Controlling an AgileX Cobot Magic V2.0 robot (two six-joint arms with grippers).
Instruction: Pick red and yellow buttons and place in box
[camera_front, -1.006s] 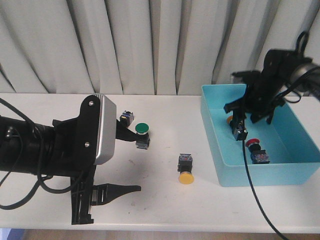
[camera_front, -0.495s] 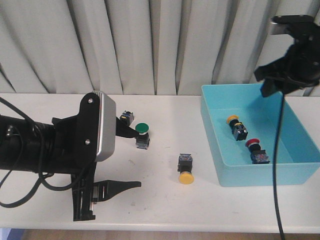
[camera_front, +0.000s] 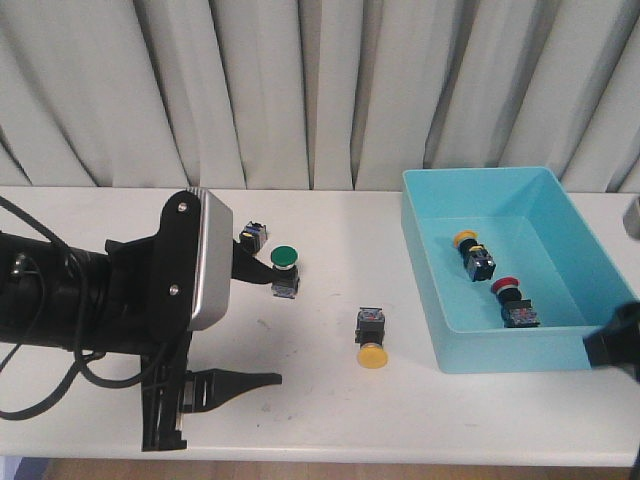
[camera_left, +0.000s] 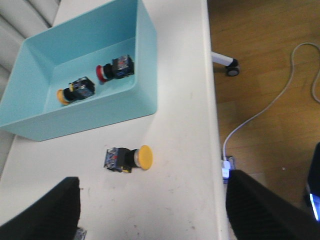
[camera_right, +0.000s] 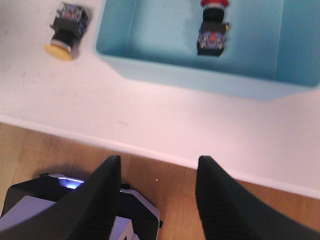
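Note:
The turquoise box (camera_front: 520, 350) stands at the right of the table. A yellow button (camera_front: 466, 242) and a red button (camera_front: 508, 290) lie inside it. They also show in the left wrist view, yellow (camera_left: 75, 90) and red (camera_left: 114, 69). Another yellow button (camera_front: 371, 352) lies on its side on the table left of the box, also in the left wrist view (camera_left: 131, 157) and right wrist view (camera_right: 65, 32). My left gripper (camera_left: 152, 177) is open and empty, short of that button. My right gripper (camera_right: 160, 160) is open and empty over the table's front edge, in front of the box (camera_right: 200, 75).
A green-capped button (camera_front: 285, 260) stands in front of my left arm, and a small dark button body (camera_front: 253, 235) lies just behind it. The left arm's bulk (camera_front: 120, 290) covers the left of the table. Curtains hang behind. Floor and cables lie beyond the table's edge (camera_left: 212, 125).
My right gripper rose out of the box, leaving the yellow button inside, then swung down to the front right past the box. The left arm has not moved.

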